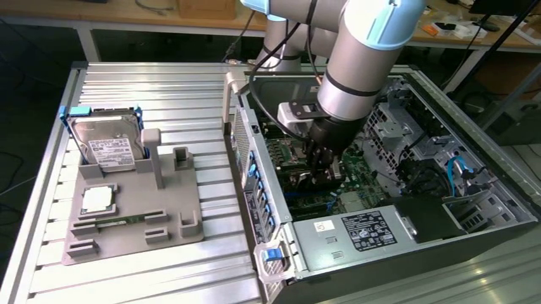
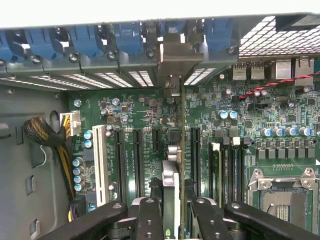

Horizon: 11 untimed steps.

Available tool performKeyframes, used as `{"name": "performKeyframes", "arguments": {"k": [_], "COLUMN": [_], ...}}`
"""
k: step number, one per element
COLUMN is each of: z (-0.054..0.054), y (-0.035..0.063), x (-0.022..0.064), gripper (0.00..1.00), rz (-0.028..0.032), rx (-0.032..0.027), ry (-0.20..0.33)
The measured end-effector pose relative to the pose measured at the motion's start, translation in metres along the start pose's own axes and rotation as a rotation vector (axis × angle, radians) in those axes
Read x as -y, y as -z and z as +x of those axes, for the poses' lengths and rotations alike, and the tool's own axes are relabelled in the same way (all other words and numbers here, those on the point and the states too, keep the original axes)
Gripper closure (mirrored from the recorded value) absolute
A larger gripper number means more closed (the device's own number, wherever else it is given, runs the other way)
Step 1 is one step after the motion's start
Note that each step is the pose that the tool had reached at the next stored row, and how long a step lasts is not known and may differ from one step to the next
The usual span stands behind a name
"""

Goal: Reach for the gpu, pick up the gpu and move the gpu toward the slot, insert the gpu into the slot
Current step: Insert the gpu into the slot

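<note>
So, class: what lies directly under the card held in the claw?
Under the gpu, gripped edge-on by the claw, lies the green motherboard with its long black slots. The slot right beneath the card's edge is covered.

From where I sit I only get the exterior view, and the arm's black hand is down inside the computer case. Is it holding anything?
Observer: Yes. In the wrist view the gripper is closed on the gpu, which is seen edge-on, upright over the motherboard.
Operator: Where does the card's metal end reach?
Observer: Its bracket reaches the case's rear wall, under the row of blue clips.
Operator: Are there free slots beside it?
Observer: Yes, long black slots and one white slot stand empty to one side.
</note>
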<state>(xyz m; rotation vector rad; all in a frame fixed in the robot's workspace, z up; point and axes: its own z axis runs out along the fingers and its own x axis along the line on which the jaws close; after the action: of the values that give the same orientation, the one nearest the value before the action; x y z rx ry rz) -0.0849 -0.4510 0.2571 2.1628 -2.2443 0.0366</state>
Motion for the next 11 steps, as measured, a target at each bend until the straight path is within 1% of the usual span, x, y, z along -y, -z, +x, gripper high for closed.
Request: {"name": "performKeyframes", "arguments": {"k": [11], "z": [0.0], "y": [-0.0002], "x": [-0.0003], "gripper": [0.73], "rz": [0.0003], "rx": [0.0001], "ry": [0.009]}}
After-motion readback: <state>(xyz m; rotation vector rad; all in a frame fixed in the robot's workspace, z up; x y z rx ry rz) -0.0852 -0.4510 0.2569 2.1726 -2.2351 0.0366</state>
